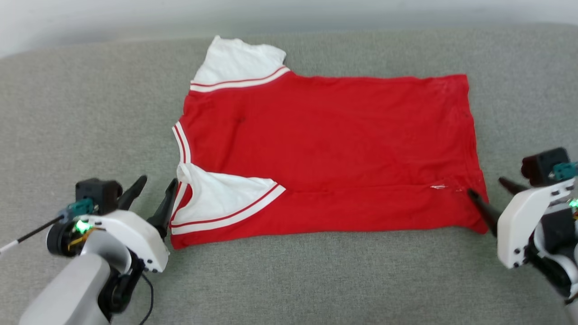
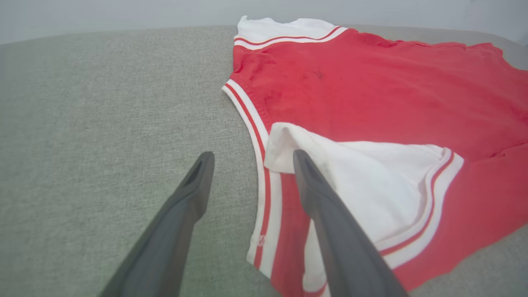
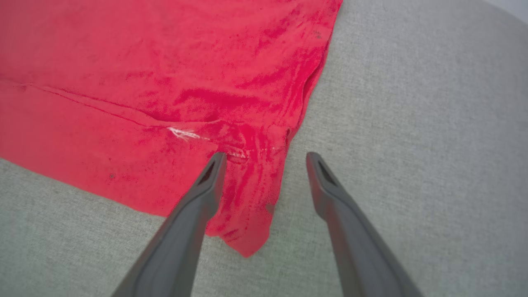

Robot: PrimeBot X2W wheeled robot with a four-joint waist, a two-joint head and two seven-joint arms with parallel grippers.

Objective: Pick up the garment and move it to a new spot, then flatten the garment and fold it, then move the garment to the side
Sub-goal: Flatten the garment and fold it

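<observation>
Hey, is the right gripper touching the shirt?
Cannot tell. In the right wrist view the right gripper straddles the shirt edge, one finger over red cloth; no press or gap shows.

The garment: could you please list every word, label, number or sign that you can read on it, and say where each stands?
None can be read.
The garment lies with plain red cloth facing up.
A tiny red mark on its striped trim, seen in the left wrist view, is too small to read.
</observation>
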